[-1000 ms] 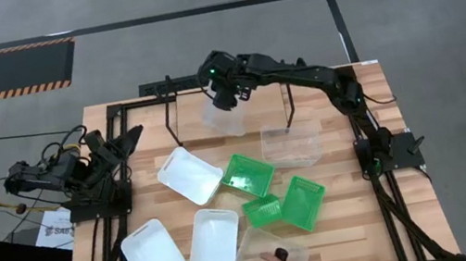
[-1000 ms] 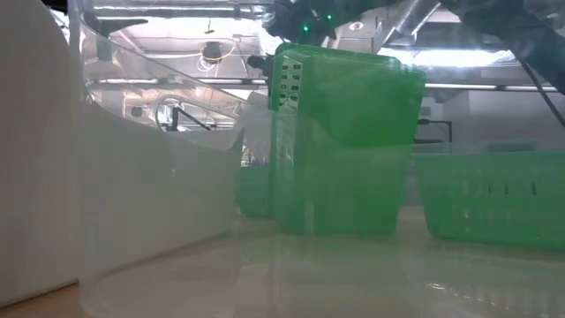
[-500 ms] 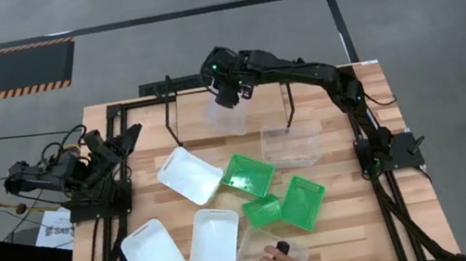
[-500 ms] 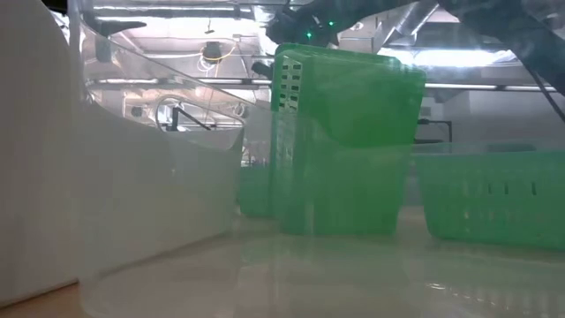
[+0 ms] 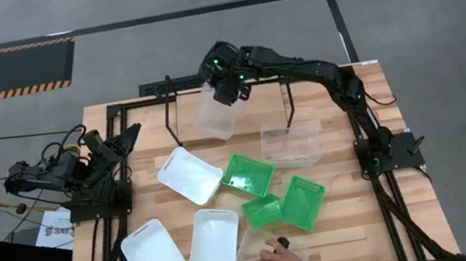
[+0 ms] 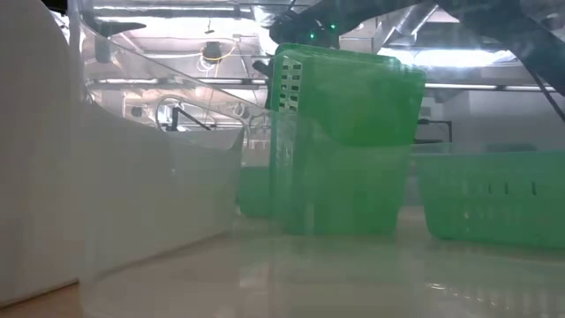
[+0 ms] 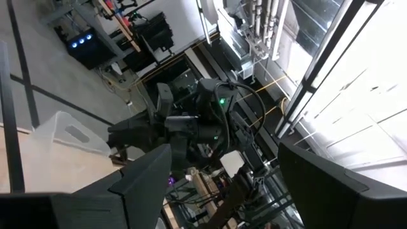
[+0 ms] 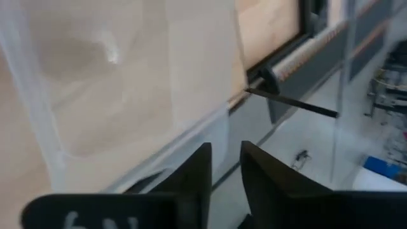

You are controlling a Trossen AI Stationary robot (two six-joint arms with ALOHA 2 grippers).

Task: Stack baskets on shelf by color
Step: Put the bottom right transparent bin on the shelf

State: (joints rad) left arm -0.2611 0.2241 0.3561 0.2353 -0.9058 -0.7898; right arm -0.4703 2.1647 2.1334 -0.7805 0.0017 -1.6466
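The left gripper point(image 7: 222, 191) had its two dark fingers point(image 7: 149, 181) standing wide apart, and nothing was between them. Beyond the fingers, farther off, the right arm point(image 7: 184, 124) showed as a dark mass with a small green light point(image 7: 222, 102) on it. Just beside that arm there was a clear basket point(image 7: 70, 137) with a slot handle in its wall; whether the arm touched it could not be told. Behind were the room's dark equipment with blue lights point(image 7: 79, 43), cables, pipes point(image 7: 257, 25) and bright windows point(image 7: 362, 95).
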